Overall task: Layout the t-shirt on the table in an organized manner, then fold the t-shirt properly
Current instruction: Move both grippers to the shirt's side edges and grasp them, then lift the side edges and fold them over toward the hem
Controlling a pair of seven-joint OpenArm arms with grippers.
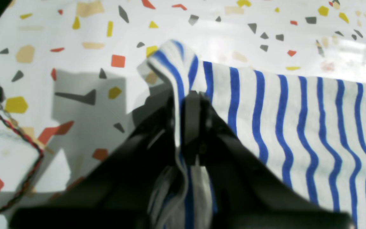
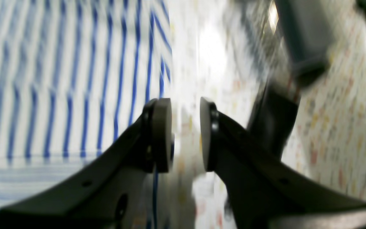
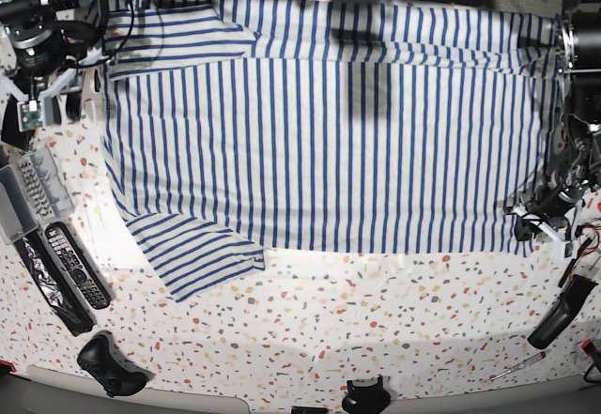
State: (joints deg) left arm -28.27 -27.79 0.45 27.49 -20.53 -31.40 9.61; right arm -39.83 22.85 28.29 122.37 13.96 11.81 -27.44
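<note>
T-shirt [image 3: 319,123] spread flat across upper half of base view on desk [image 3: 376,311], sleeve angled out at lower left. Left end effector [image 1: 191,105] pinched closed on t-shirt corner at frame centre of left wrist view, cloth bunched between pads; seen at right edge in base view. Right end effector [image 2: 186,133] parted narrowly, nothing held, shirt edge at left; view blurred. Remote controls [image 3: 70,264] laid at left edge.
</note>
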